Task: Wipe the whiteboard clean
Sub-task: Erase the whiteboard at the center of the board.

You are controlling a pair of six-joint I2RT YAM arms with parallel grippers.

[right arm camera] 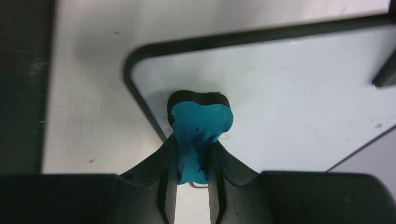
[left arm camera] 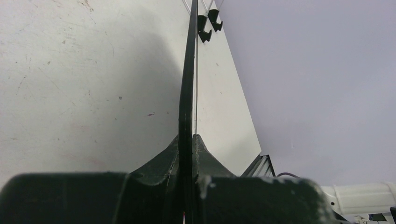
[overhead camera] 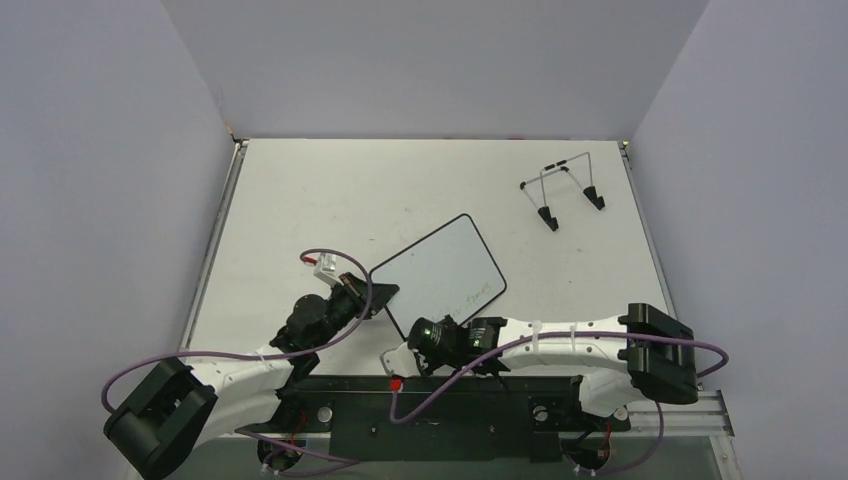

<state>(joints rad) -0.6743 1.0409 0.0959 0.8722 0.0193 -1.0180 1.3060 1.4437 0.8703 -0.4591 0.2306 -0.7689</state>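
We're looking at a white rectangular tabletop walled in by grey panels. Both arms are reaching in from the near edge toward the middle.

The small white rectangular whiteboard with a thin black rim and rounded corners is sitting near the table centre, turned diagonally. Faint green handwriting is showing near its right-hand corner. It's lifted at its left end.

The thin wire stand with black feet is standing well apart from it, toward the far right.

The left gripper is clamping the board's left corner. From the left wrist view we're seeing the rim edge-on, pinched between both fingers.

The right gripper is squeezing the small blue bone-shaped eraser. The eraser's black pad is pressing against the board face, just inside a rounded corner.
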